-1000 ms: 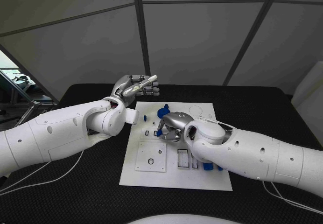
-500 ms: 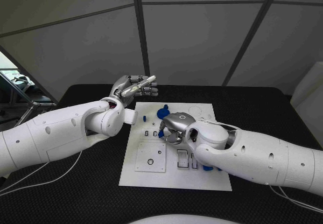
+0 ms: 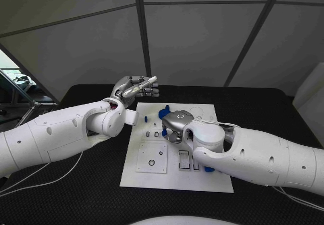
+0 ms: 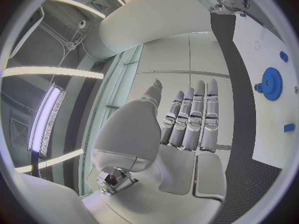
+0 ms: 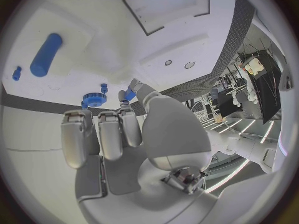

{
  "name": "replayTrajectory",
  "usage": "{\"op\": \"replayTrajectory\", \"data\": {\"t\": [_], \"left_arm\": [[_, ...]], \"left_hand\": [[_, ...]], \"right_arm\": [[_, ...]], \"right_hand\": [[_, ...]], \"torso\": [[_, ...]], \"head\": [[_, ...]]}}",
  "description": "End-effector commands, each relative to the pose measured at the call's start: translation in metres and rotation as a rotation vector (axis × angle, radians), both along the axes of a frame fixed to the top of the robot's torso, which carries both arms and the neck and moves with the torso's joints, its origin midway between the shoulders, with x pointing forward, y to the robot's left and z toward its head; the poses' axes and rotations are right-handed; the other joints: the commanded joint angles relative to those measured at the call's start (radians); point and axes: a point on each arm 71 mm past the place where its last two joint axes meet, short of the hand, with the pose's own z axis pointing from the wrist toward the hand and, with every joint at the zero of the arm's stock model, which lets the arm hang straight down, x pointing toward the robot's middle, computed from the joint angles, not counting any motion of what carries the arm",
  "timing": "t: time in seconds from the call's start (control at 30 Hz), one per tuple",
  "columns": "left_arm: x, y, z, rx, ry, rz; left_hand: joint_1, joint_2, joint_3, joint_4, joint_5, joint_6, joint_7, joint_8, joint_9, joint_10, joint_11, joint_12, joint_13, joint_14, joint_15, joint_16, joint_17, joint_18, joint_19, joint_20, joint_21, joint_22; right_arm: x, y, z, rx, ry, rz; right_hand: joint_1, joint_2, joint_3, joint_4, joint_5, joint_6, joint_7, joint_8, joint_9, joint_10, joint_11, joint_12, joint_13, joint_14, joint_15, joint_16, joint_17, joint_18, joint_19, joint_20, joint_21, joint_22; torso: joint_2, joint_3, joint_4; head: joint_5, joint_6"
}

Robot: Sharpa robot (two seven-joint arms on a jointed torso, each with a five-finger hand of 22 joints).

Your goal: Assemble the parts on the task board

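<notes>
Right hand point(image 3: 177, 125) has crept up the task board point(image 3: 145, 176) over the last second, toward the blue gear point(image 3: 164, 111) at the board's far edge; it now sits just short of it, fingers curled down, pinching a small blue part point(image 5: 129, 94) between thumb and a fingertip. Judging from that, it is carrying the part to a slot near the gear, insertion not yet done. Left hand point(image 3: 137, 86) has not moved: raised past the board's far left corner, above the desk point(image 3: 81, 187), fingers straight and together, holding nothing. Right wrist view shows the pinched part, which the head view also shows at the fingertips, plus a blue cylinder point(image 5: 46, 55) lying on the board. Left wrist view shows the flat bare palm and the gear's teeth.
</notes>
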Motion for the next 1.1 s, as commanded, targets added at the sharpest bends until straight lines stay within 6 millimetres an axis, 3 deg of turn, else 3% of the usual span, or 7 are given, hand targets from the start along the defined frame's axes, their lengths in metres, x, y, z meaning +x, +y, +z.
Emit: {"op": "replayTrajectory", "data": {"t": [0.03, 0.23, 0.4, 0.5, 1.1], "left_arm": [[0.0, -0.001, 0.002, -0.002, -0.004, -0.012], [0.0, -0.002, 0.001, -0.002, -0.003, -0.014], [0.0, -0.003, 0.001, -0.003, -0.003, -0.015], [0.0, -0.003, 0.001, -0.003, -0.003, -0.015], [0.001, -0.004, 0.001, -0.003, -0.002, -0.015]], "left_hand": [[-0.001, 0.007, -0.002, -0.004, 0.002, -0.001, 0.004, -0.005, -0.001, -0.002, 0.004, -0.004, -0.001, 0.0, 0.002, -0.005, 0.001, -0.004, 0.006, 0.0, 0.001, -0.001], [-0.001, 0.007, -0.002, -0.004, 0.002, -0.001, 0.004, -0.005, -0.001, -0.002, 0.004, -0.004, -0.001, 0.0, 0.002, -0.005, 0.001, -0.004, 0.006, 0.0, 0.001, -0.001], [-0.001, 0.007, -0.002, -0.004, 0.002, -0.001, 0.004, -0.005, -0.001, -0.002, 0.004, -0.004, -0.001, 0.0, 0.002, -0.005, 0.001, -0.004, 0.006, 0.0, 0.001, -0.001], [0.0, 0.007, -0.002, -0.005, 0.002, -0.001, 0.004, -0.005, -0.001, -0.003, 0.004, -0.004, -0.001, 0.0, 0.002, -0.006, 0.002, -0.004, 0.006, 0.0, 0.001, -0.002], [0.0, 0.007, -0.002, -0.005, 0.002, -0.001, 0.004, -0.005, -0.001, -0.003, 0.004, -0.004, -0.001, 0.0, 0.002, -0.006, 0.002, -0.004, 0.006, 0.0, 0.001, -0.002]], "right_arm": [[0.002, 0.002, 0.003, -0.051, -0.062, -0.014], [0.004, 0.006, 0.002, -0.087, -0.066, -0.013], [0.006, 0.009, 0.0, -0.12, -0.05, -0.006], [0.007, 0.01, -0.002, -0.13, -0.036, -0.005], [0.01, 0.014, -0.003, -0.135, -0.026, -0.017]], "right_hand": [[-0.012, 0.002, -0.002, 0.005, 0.005, 0.009, -0.001, 0.005, 0.0, 0.002, -0.008, 0.0, 0.112, 0.076, -0.006, -0.006, 0.127, -0.019, 0.098, -0.005, 0.004, 0.25], [-0.012, 0.001, -0.002, 0.005, 0.005, 0.009, -0.002, 0.005, 0.0, 0.002, -0.008, 0.0, 0.112, 0.076, -0.007, -0.006, 0.128, -0.019, 0.098, -0.005, 0.004, 0.25], [-0.015, -0.003, -0.004, 0.005, 0.004, 0.008, -0.003, 0.004, 0.0, 0.002, -0.009, 0.0, 0.112, 0.076, -0.007, -0.006, 0.128, -0.02, 0.098, -0.005, 0.004, 0.251], [-0.017, -0.004, -0.004, 0.005, 0.004, 0.008, -0.003, 0.004, 0.0, 0.002, -0.009, 0.0, 0.113, 0.076, -0.008, -0.006, 0.129, -0.02, 0.098, -0.006, 0.005, 0.251], [-0.02, -0.006, -0.005, 0.007, 0.002, 0.008, -0.004, 0.003, 0.0, 0.002, -0.01, 0.0, 0.113, 0.076, -0.008, -0.006, 0.128, -0.02, 0.098, -0.006, 0.004, 0.251]], "torso": [[0.0, 0.0, 0.0006], [0.0, 0.0005, 0.0005], [0.0, -0.0011, 0.001], [0.0, 0.0014, -0.0005], [0.0, 0.0014, -0.0012]], "head": [[0.003, -0.001], [0.006, -0.003], [0.006, -0.004], [0.009, -0.006], [0.02, -0.015]]}}
